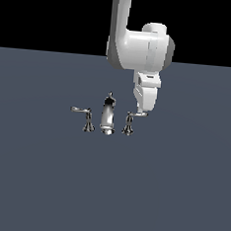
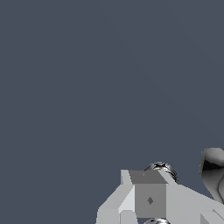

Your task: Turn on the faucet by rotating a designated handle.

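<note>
- I see the faucet (image 1: pixel 107 117) standing on the flat grey tabletop (image 1: pixel 42 180), roughly mid-width and nearer the far edge than the near edge in the exterior view.
- Central spout (image 1: pixel 107 118) is tall, rounded chrome, with a dark knob (image 1: pixel 109 97) on top.
- The handle (image 1: pixel 133 120) is the lever on the flared post just beside the spout, on the exterior view's right; its slim arm sweeps toward the exterior view's right edge.
- Twin lever (image 1: pixel 83 115) sits on the other side of the spout, arm pointing to the exterior view's left edge, well apart from the arm.
- My white arm (image 1: pixel 139 40) comes down from above the far edge; the gripper (image 1: pixel 143 111) is low at the outer tip of the handle's arm, looks touching or just beside it, can't separate them at this size.
- Finger spacing: I cannot tell from the exterior view, fingers merge into one pale block.
- Wrist view: grey gripper body (image 2: pixel 148 199) fills the lower corner, a chrome rounded bit (image 2: pixel 161 167) peeks just behind it, another shiny chrome piece (image 2: pixel 213 175) at the frame edge; which faucet part each is, unclear.
- Wrist view doesn't show the fingertips either, so whether they're apart or together stays unknown.
- Rest of the tabletop in the wrist view is plain grey.
</note>
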Robot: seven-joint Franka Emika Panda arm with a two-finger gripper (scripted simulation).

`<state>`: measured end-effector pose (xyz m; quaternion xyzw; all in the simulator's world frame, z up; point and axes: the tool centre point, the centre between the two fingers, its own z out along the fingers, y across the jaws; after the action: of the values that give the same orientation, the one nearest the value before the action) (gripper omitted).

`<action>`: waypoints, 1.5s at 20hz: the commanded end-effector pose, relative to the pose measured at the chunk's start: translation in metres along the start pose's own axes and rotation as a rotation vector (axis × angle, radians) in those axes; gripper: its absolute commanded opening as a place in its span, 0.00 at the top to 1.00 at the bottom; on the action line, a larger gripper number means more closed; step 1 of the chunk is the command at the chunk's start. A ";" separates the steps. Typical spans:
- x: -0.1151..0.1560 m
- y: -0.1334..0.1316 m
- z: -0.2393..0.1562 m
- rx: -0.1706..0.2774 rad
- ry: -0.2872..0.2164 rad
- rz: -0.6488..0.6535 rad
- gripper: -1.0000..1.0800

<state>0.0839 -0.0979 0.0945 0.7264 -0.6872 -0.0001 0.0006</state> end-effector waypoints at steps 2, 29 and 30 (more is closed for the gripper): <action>0.000 -0.001 0.000 0.001 0.000 0.003 1.00; 0.005 0.062 0.000 0.006 -0.002 -0.002 1.00; 0.005 0.065 0.000 0.005 -0.002 -0.001 1.00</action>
<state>0.0303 -0.1061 0.0945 0.7280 -0.6855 0.0067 -0.0065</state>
